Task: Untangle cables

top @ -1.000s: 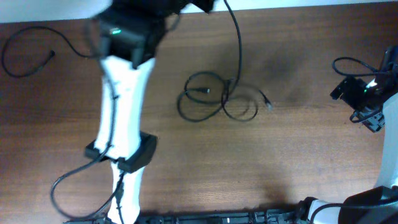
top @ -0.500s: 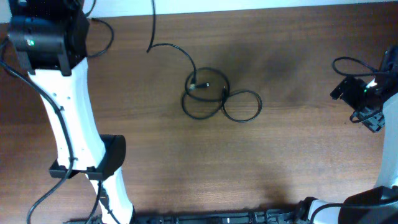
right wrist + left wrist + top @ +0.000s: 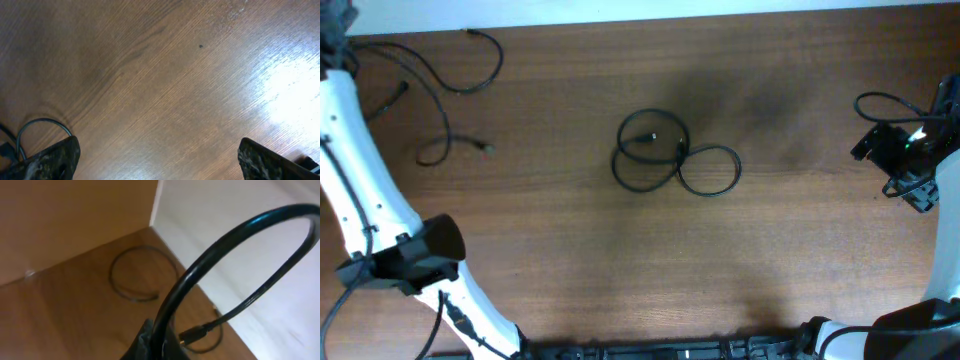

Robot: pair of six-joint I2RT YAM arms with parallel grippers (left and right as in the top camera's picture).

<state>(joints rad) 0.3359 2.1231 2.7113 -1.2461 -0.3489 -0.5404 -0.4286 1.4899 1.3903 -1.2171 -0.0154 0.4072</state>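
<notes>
Right wrist view: the right gripper [image 3: 157, 162] has its two dark fingers spread wide above the brown wooden table [image 3: 165, 75], holding nothing. Overhead, one coiled bundle of thin black cables [image 3: 675, 160] lies mid-table, well apart from it. At least two loose black cords [image 3: 499, 58] curve beside the white left arm [image 3: 360, 170]. The left gripper is closed on a black cable.

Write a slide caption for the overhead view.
Looped cables lie central on the table; loose cables rest near its far-left corner.
</notes>
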